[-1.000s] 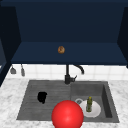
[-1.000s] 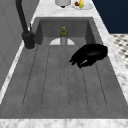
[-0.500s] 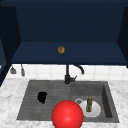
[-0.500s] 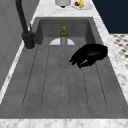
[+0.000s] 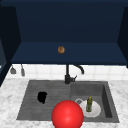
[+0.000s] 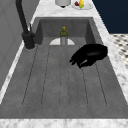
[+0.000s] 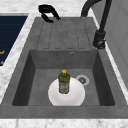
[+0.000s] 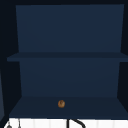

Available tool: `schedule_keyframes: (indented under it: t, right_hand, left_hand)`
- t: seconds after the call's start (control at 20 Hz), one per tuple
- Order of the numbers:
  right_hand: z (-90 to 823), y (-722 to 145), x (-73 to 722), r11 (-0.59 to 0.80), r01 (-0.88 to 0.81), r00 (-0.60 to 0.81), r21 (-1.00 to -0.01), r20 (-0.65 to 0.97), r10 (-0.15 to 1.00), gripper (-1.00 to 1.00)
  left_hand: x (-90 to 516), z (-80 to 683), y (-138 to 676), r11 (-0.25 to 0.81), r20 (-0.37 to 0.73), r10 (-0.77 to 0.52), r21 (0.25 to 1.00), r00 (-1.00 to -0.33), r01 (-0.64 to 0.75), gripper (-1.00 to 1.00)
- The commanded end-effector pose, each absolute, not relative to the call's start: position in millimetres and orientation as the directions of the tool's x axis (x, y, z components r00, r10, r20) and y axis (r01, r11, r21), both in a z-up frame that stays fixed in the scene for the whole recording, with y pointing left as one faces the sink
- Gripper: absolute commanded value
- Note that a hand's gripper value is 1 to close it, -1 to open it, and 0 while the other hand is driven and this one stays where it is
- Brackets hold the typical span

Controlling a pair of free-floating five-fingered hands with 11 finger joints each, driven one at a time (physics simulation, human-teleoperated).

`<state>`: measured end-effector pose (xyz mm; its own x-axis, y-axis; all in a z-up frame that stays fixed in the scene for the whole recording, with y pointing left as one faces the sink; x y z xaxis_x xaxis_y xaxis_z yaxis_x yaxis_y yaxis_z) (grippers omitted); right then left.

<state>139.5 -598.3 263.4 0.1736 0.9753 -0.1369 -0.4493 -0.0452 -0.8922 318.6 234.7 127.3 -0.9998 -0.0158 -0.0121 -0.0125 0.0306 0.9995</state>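
Here, the black left hand [image 5: 42, 97], floating just above the grey ribbed draining board [image 5: 28, 107] on the left part of the sink, fingers loose and a little bent, holding nothing. Best kept low and level over the ribs, fingers relaxed, to avoid bumps.

Further right, past the black tap [image 5: 67, 75] and down in the basin: a small green bottle with a yellow cap [image 5: 89, 103], upright on a round white plate [image 5: 97, 112], well apart from the hand. Worth going slow near it; tall, probably easy to tip.

Low in the front view, a big red ball [image 5: 67, 115]. Up on the dark blue shelf [image 5: 100, 53], a small brown round thing [image 5: 61, 49].
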Motion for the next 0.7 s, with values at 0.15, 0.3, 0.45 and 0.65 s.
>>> schedule_keyframes:
  t: [0.15, 0.3, 0.45, 0.65]
  right_hand:
    - [252, -586, 146, -0.130, -0.447, 0.099, -0.885, -0.193, 0.976, -1.00]
    - [245, -588, 152, -0.120, -0.463, 0.081, -0.878, -0.177, 0.981, -1.00]
    - [233, -598, 153, -0.097, -0.476, 0.056, -0.874, -0.141, 0.988, -1.00]
    - [214, -605, 158, -0.088, -0.494, 0.002, -0.865, -0.102, 0.995, -1.00]
  left_hand:
    - [319, 127, 235, 0.031, -0.012, -0.016, 0.999, -1.000, -0.013, 0.00]
    - [319, 127, 235, 0.031, -0.012, -0.016, 0.999, -1.000, -0.013, 0.00]
    - [319, 127, 235, 0.031, -0.012, -0.016, 0.999, -1.000, -0.013, 0.00]
    - [319, 127, 235, 0.031, -0.012, -0.016, 0.999, -1.000, -0.013, 0.00]
